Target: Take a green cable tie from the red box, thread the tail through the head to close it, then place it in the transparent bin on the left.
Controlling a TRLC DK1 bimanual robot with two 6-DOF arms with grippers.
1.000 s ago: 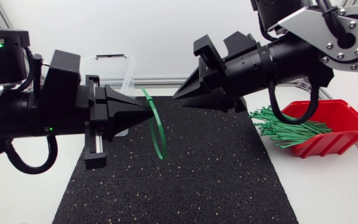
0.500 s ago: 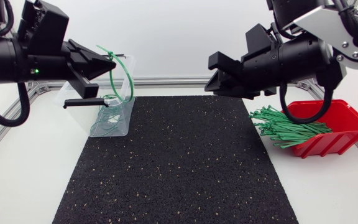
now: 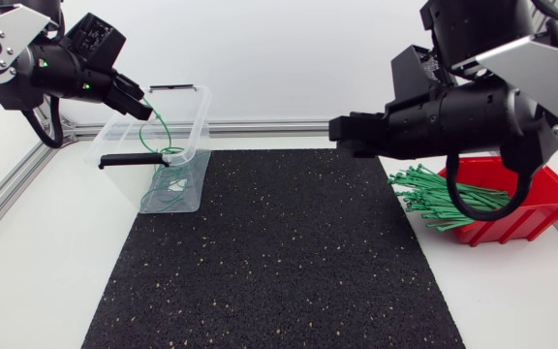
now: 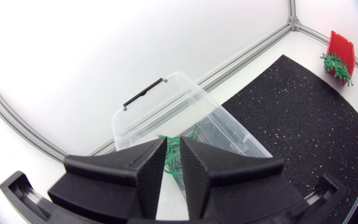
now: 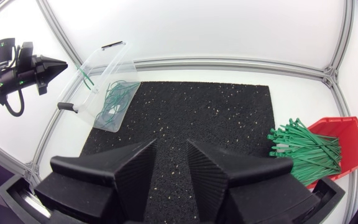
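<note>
Transit done: left tool [image 3: 145,110], clamped on the looped cable tie [image 3: 160,134], had swung over the transparent bin [image 3: 202,121]. Right tool [image 3: 339,134] withdrew, fingers apart; the tie was already released, dropping into the bin.

Colour rundown: the square rubber mat [image 3: 279,262] is black with tiny pale speckles all over, sitting on a plain white counter [image 3: 37,281] edged by a silver metal frame rail [image 3: 260,126]. The bright red plastic box [image 3: 541,194] holds a bundle of green cable ties [image 3: 444,199], the same solid green as the looped ties [image 3: 168,184] inside the clear plastic bin [image 3: 199,116], which has a black handle bar [image 3: 129,159]. One more thin green tie [image 3: 160,128] is dropping from the matte black left tool [image 3: 146,110]. The right tool [image 3: 337,129] is matte black too, and the right arm link [image 3: 526,63] above it is silver-grey. A little green light [image 3: 44,64] glows on the left arm.
</note>
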